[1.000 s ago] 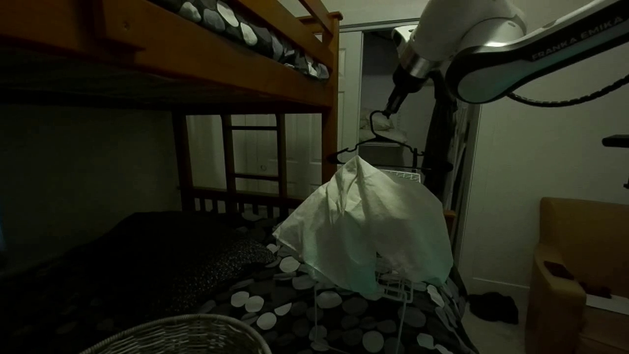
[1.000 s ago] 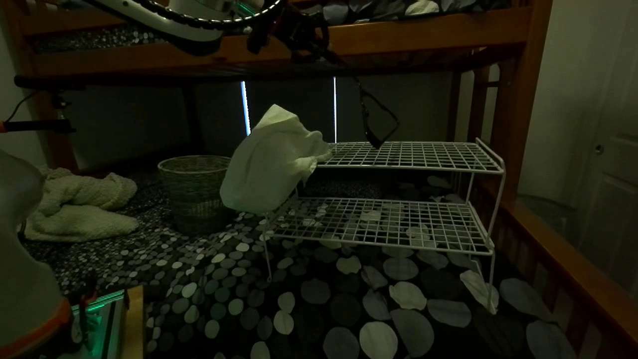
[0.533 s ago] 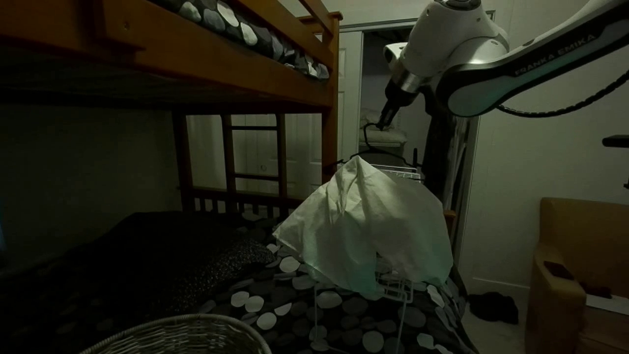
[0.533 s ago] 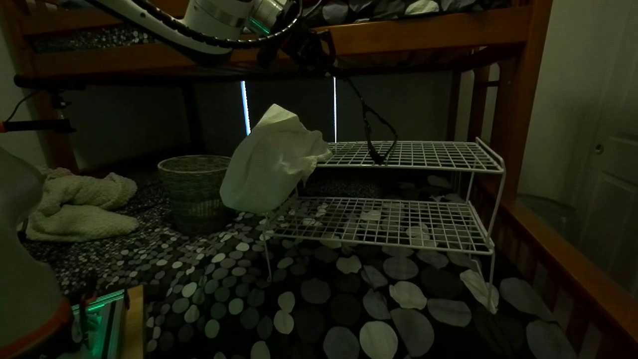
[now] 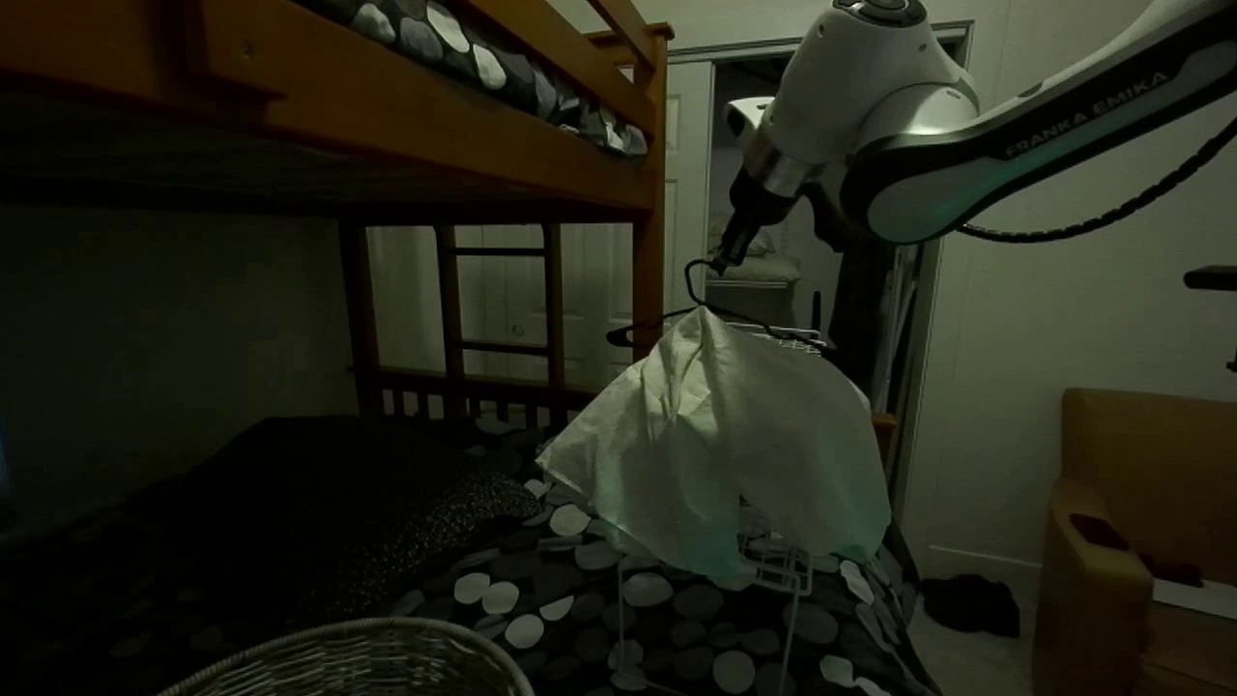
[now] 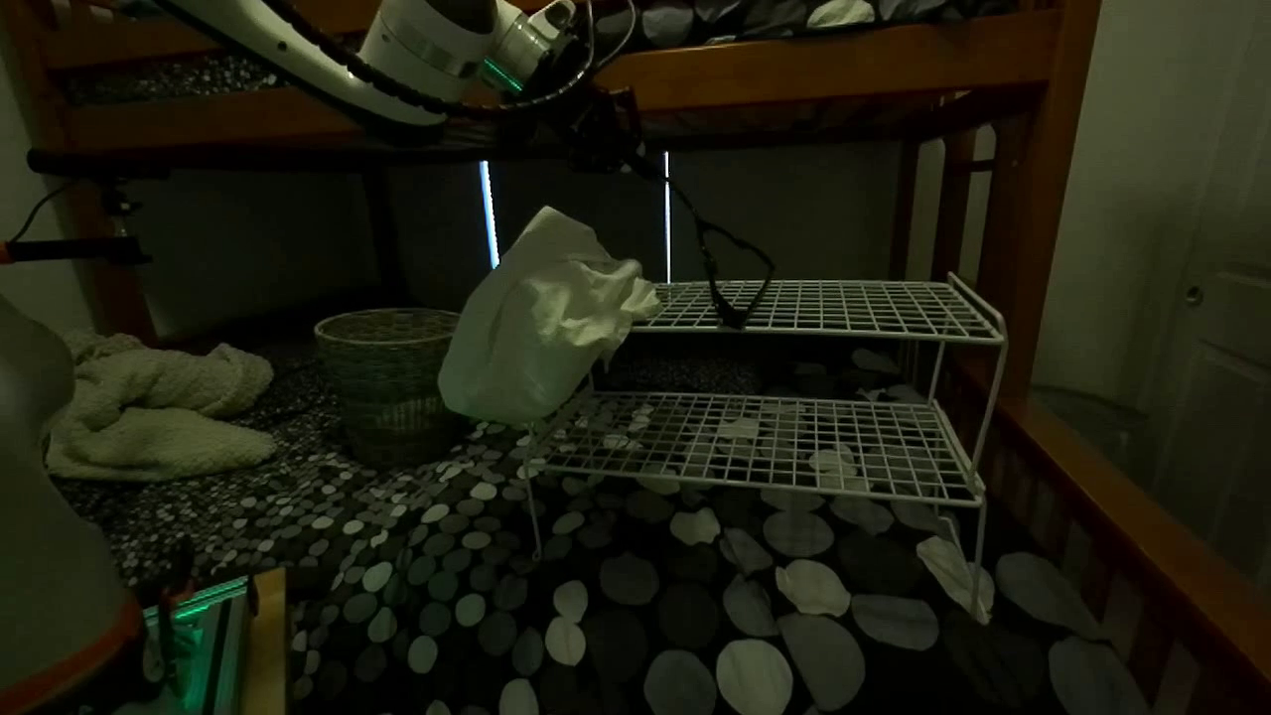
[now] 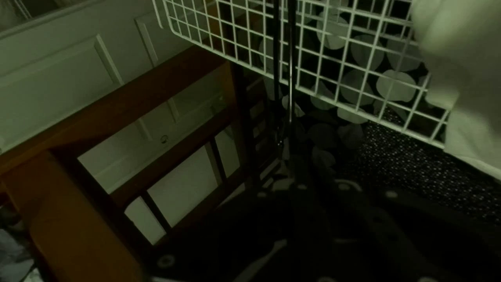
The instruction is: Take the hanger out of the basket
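My gripper (image 5: 721, 265) is shut on the hook of a black hanger (image 5: 689, 283). The hanger hangs tilted below the fingers. In an exterior view the white cloth hides part of it. In an exterior view the gripper (image 6: 635, 157) is dark against the bunk, and the hanger (image 6: 707, 243) hangs by the upper shelf of a white wire rack; I cannot tell if they touch. In the wrist view the hanger (image 7: 291, 74) shows as thin dark bars ahead of the dark fingers (image 7: 293, 164). The woven basket (image 6: 382, 392) stands apart from it; its rim (image 5: 387, 626) also shows.
The two-tier white wire rack (image 6: 765, 487) stands on the dotted bed. A white cloth (image 6: 536, 323) drapes over one end of it. The upper bunk's wooden rail (image 6: 844, 79) runs close to the arm. A cream blanket (image 6: 164, 407) lies beyond the basket.
My gripper has moved down with the hanger in it, and to the left in both exterior views. The hanger's lower end is now lower, at the rack's upper shelf. Basket, cloth and rack are unmoved.
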Tool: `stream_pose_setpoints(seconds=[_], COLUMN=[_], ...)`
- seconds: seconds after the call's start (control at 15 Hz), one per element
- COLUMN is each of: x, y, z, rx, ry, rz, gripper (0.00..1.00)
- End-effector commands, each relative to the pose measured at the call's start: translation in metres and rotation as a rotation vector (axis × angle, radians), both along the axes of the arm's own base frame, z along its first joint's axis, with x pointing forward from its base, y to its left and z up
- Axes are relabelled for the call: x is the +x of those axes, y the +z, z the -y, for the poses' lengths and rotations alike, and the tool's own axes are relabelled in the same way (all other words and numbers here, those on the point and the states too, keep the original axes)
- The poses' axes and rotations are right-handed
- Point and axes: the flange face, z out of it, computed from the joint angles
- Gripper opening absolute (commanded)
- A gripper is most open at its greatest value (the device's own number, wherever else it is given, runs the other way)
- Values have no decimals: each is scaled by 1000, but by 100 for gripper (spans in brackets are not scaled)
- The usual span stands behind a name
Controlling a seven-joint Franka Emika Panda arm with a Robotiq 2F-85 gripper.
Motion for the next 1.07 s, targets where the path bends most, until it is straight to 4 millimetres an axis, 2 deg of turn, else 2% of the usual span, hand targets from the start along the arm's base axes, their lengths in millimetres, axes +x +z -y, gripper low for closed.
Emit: stream_pose_setpoints(seconds=[0.0,0.2,0.4,0.53,0.6,0.87,0.93,1.0], x=[-14,-24,-35,-44,-54,-112,-77,-87], y=[-6,-9,-9,0,12,81,56,69], z=[-16,-12,12,20,15,5,2,0], rx=[6,-1,-35,-3,39,78,64,67], ry=[66,132,156,210,293,526,423,442], rz=[-68,-160,-268,-330,-339,-306,-312,-299], gripper=[32,54,77,92,99,100,100,100])
